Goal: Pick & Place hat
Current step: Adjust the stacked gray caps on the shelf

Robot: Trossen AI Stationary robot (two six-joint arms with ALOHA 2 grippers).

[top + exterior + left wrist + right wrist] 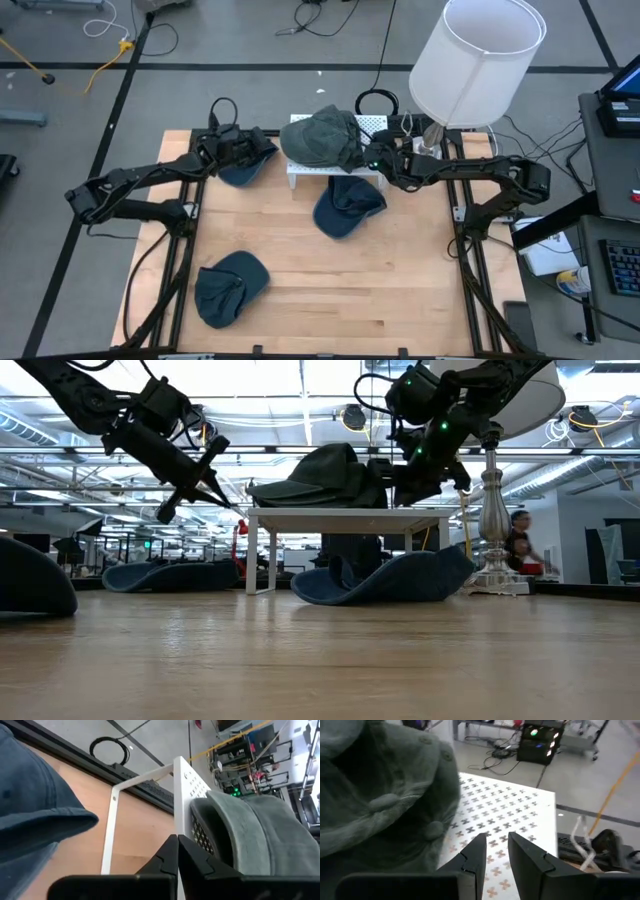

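Observation:
A grey-green hat rests crown up on top of a small white rack at the table's back middle. My left gripper hovers shut just left of the rack's top edge, level with the hat, with nothing between its fingers. My right gripper hangs over the rack's perforated top at the hat's right side. Its fingers stand a narrow gap apart with nothing in it. A blue hat lies on the table, partly under the rack.
Another blue hat lies on the table below my left arm, and a dark teal hat lies near the front left. A lamp with a white shade stands at the back right, close behind my right arm.

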